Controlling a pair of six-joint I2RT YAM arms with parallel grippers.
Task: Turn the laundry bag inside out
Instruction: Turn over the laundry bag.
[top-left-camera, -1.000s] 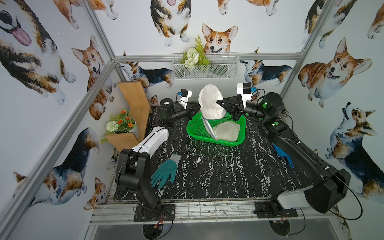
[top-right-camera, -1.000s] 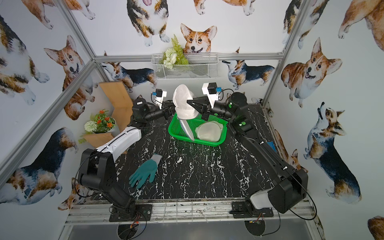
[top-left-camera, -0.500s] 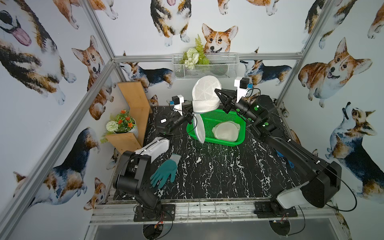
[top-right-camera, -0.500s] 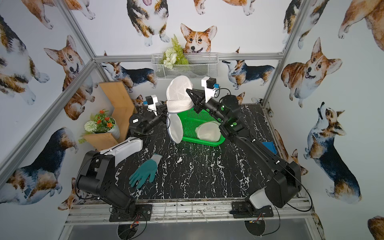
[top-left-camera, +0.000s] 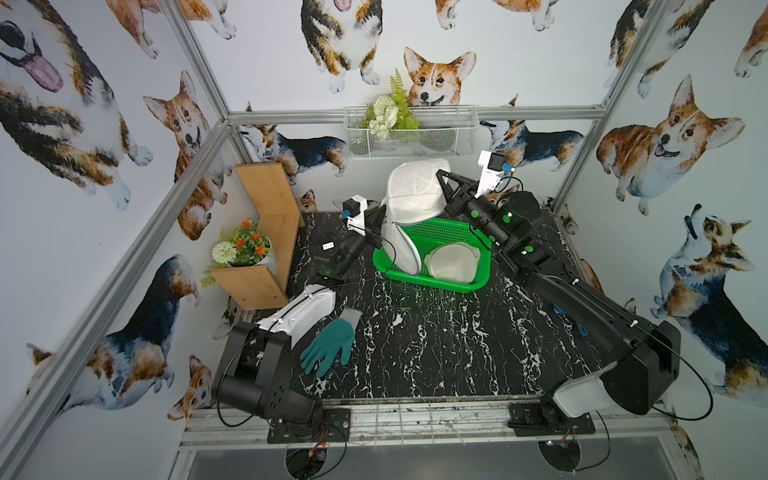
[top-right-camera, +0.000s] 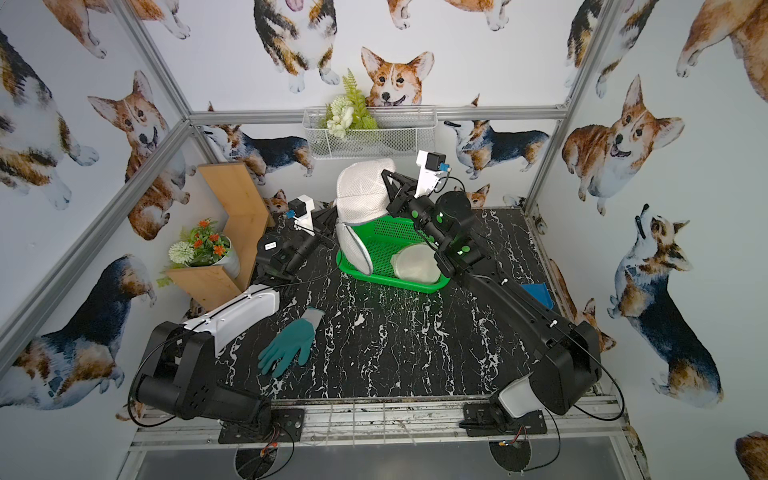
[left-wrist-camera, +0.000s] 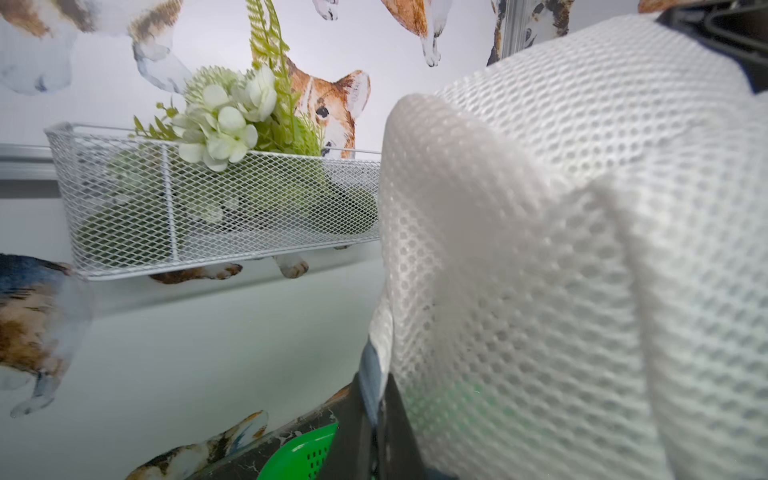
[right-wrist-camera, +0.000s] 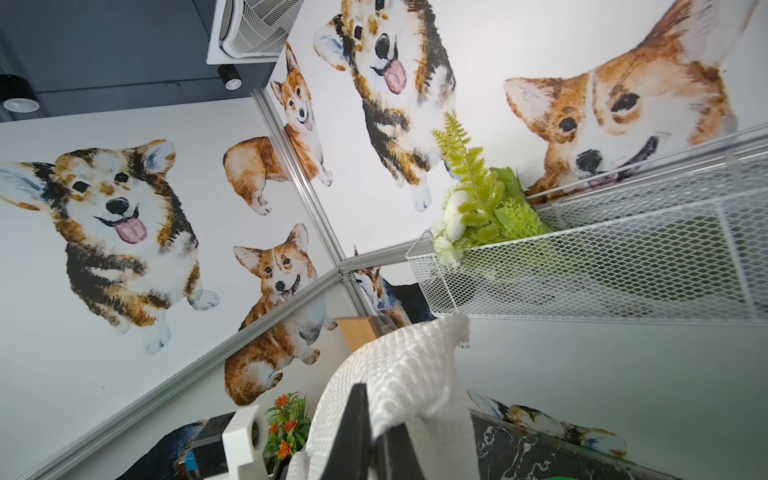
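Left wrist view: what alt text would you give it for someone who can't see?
A white mesh laundry bag, close up, fills much of the frame, its grey-trimmed edge pinched in the shut left gripper. Behind it, a wire basket of white flowers hangs on a wall papered with corgis; a corner of a green basket shows too.

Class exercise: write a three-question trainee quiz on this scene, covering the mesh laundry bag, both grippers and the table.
1. True or false: the laundry bag lies flat on the table.
2. Of the left gripper and right gripper, which is shut on the bag? A) left only B) right only C) both
3. Fill in: a teal ___ lies on the table near the left arm's base.
Key: 1 false, it is held up over the green basket; 2 C; 3 glove.
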